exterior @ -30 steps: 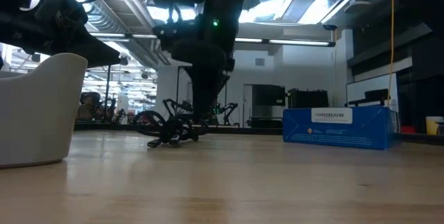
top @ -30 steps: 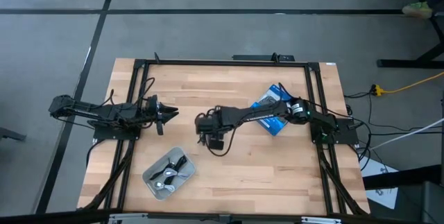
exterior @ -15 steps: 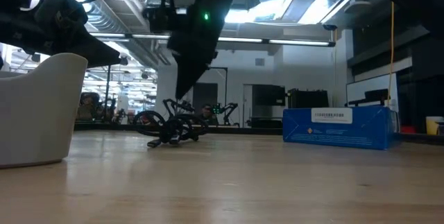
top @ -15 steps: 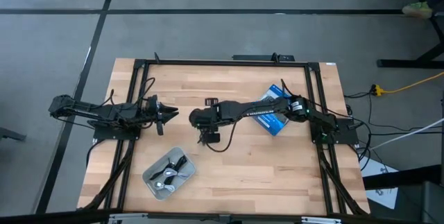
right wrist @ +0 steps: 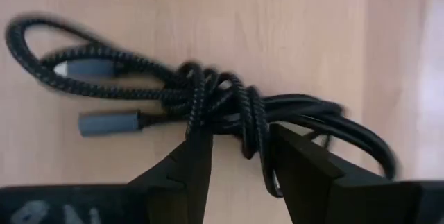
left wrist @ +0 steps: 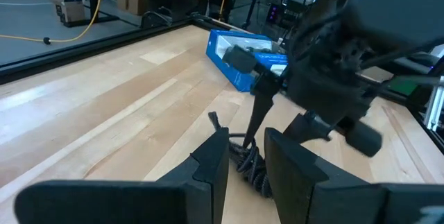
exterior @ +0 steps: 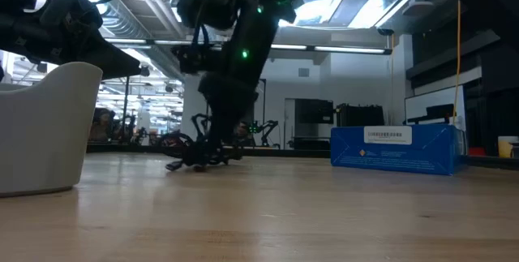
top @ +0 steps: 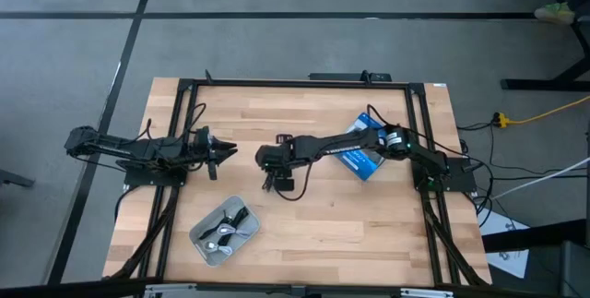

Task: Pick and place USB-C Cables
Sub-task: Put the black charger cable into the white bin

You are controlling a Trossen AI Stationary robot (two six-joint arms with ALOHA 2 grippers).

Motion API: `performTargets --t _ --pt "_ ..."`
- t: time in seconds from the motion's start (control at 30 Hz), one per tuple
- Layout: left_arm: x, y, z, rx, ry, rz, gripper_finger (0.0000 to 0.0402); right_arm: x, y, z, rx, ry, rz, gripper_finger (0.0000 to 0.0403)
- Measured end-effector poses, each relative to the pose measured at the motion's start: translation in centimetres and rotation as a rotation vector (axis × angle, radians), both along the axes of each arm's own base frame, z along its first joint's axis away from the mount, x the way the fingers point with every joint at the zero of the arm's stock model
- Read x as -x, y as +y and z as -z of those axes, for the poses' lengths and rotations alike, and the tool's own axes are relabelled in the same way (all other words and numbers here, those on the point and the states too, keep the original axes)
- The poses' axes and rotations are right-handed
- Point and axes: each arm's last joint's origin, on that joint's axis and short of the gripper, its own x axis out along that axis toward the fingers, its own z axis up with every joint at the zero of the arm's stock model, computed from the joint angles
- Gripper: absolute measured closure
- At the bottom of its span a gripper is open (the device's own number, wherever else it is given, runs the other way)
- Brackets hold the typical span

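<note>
Black braided USB-C cable (right wrist: 229,106), knotted, grey plugs, between right hand's (right wrist: 239,158) parted fingers.

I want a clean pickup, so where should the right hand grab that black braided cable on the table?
Grip the black braided cable at its knotted middle, coming straight down from above. There the strands bunch thickest and stand highest off the table, and the right hand already straddles it, open; the loose loop and plug ends would probably slip.

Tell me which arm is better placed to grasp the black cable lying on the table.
The right. The right gripper is directly over the black cable, fingers open on either side of its knot. The left gripper waits apart, near the table's left side.
</note>
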Motion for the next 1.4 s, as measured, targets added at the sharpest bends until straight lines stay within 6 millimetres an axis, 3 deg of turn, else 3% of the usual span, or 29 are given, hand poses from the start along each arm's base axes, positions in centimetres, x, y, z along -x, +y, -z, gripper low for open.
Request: performTargets --t 0.13,0.2,0.3,0.4,0.57,0.73,0.87,1.0,1.13,1.4 --pt "0.0 0.0 0.0 0.0 0.0 0.0 0.0315 0.2 0.0 1.2 -0.005 0.003 0.013 0.0265" --pt "0.0 0.0 0.0 0.0 0.0 0.0 0.0315 0.2 0.0 1.2 -0.014 -0.005 0.037 0.0293" --pt "0.0 0.0 0.0 -0.001 0.0 0.0 0.0315 0.2 0.0 1.2 -0.03 -0.013 0.082 0.0367" --pt "0.0 0.0 0.0 -0.001 0.0 0.0 0.0315 0.3 0.0 0.6 0.006 -0.005 0.133 0.0386" --pt "0.0 0.0 0.0 -0.002 0.001 0.0 0.0315 0.3 1.8 -2.9 0.134 -0.005 0.186 0.0391" --pt "0.0 0.0 0.0 -0.002 0.001 0.0 0.0315 -0.2 5.1 -7.5 0.2 -0.149 0.205 0.0391" --pt "0.0 0.0 0.0 -0.002 0.001 0.0 0.0315 -0.7 8.6 -11.1 0.107 -0.332 0.135 0.0391" --pt "0.0 0.0 0.0 -0.002 0.001 0.0 0.0315 -1.3 12.3 -12.9 -0.062 -0.493 -0.025 0.0391" --pt "0.0 0.0 0.0 -0.001 0.0 0.0 0.0315 -1.8 15.3 -12.8 -0.203 -0.603 -0.109 0.0391" --pt "0.0 0.0 0.0 0.006 -0.003 -0.004 0.0315 -3.4 18.7 -8.5 -0.423 -0.641 -0.047 0.0392"
